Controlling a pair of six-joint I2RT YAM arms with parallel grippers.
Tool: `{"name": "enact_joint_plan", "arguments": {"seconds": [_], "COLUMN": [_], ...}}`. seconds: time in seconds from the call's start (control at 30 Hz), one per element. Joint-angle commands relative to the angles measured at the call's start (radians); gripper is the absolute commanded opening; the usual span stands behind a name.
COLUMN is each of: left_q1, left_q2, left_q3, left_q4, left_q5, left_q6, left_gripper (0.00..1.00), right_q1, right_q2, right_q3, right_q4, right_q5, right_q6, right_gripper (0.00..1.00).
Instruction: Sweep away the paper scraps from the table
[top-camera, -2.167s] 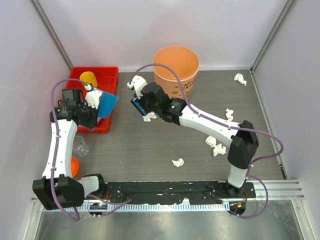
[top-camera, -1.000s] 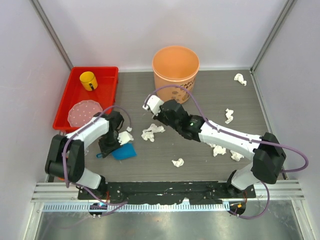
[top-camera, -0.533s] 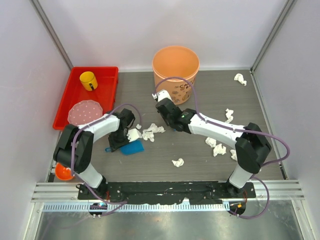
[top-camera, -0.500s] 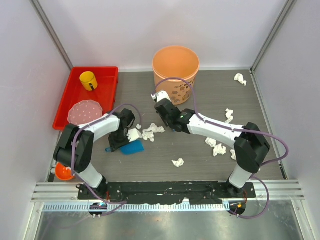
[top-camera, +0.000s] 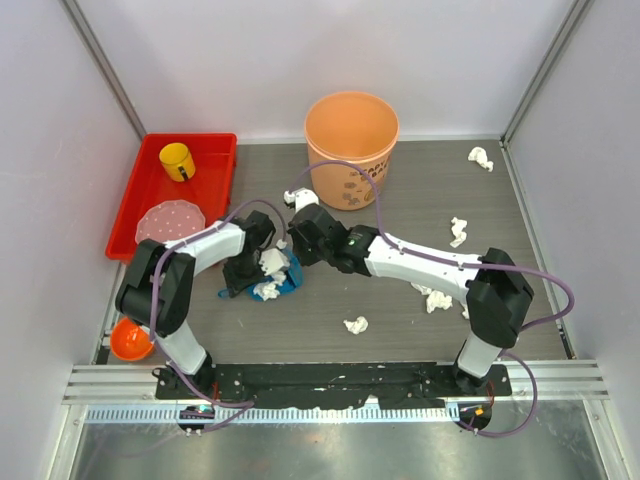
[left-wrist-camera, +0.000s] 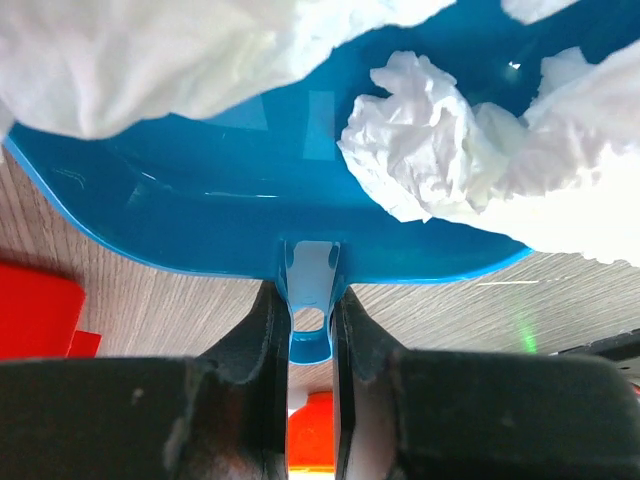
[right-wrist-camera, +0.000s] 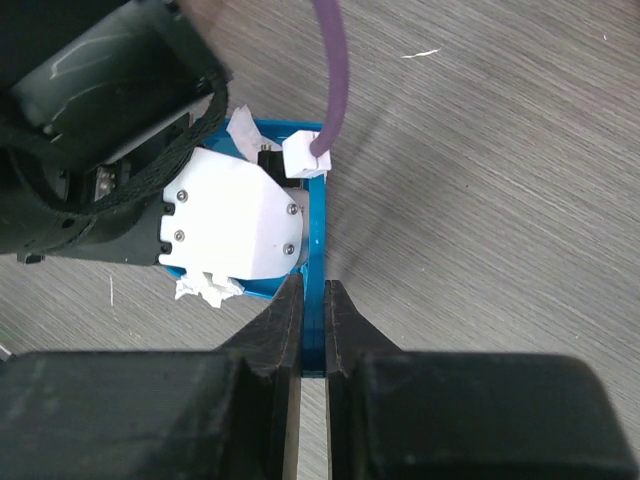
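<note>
Nearest the bases, one crumpled white paper scrap (top-camera: 355, 324) sits alone on the dark grey wood-grain tabletop (top-camera: 300, 330), loose and unswept. Just beyond it, the action: the left gripper (left-wrist-camera: 308, 325) is clamped tight on the stubby handle of the blue plastic dustpan (left-wrist-camera: 230, 215), and the pan is loaded, with paper scraps (left-wrist-camera: 420, 150) piled on its floor. The right gripper (right-wrist-camera: 312, 300) pinches a thin blue sweeper blade (right-wrist-camera: 316, 220), seen edge-on, right against the dustpan's open side.

Now the key bit: everything left to collect lies to the right of the pan, the side its mouth seems to face. There's the lone scrap near-right, a cluster (top-camera: 436, 298) beside the right arm's elbow, another (top-camera: 459, 228) further out, and one more (top-camera: 480, 156) in the far right corner. The right arm is nearer to all of them. At the back stands the round orange plastic bucket (top-camera: 351, 130), the likely dump spot.
</note>
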Motion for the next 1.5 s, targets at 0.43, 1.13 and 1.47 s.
{"name": "enact_joint_plan", "arguments": {"seconds": [0.43, 1.13, 1.47], "left_q1": [0.030, 0.068, 0.067], "left_q2": [-0.060, -0.040, 0.156], "left_q3": [0.015, 0.537, 1.114], "left_q4": [0.197, -0.085, -0.190], "left_q5": [0.119, 0.261, 0.174], "left_q6": [-0.105, -0.270, -0.343], "left_gripper": [0.00, 0.00, 0.00], "right_q1": [0.003, -0.170, -0.310], "right_q2": [-0.226, -0.513, -0.560], "right_q3": [0.007, -0.127, -0.234], "right_q4": [-0.053, -0.144, -0.149], "right_q5": [0.352, 0.401, 0.349], "right_q6": [-0.098, -0.133, -0.125], "right_gripper": [0.01, 0.01, 0.01]}}
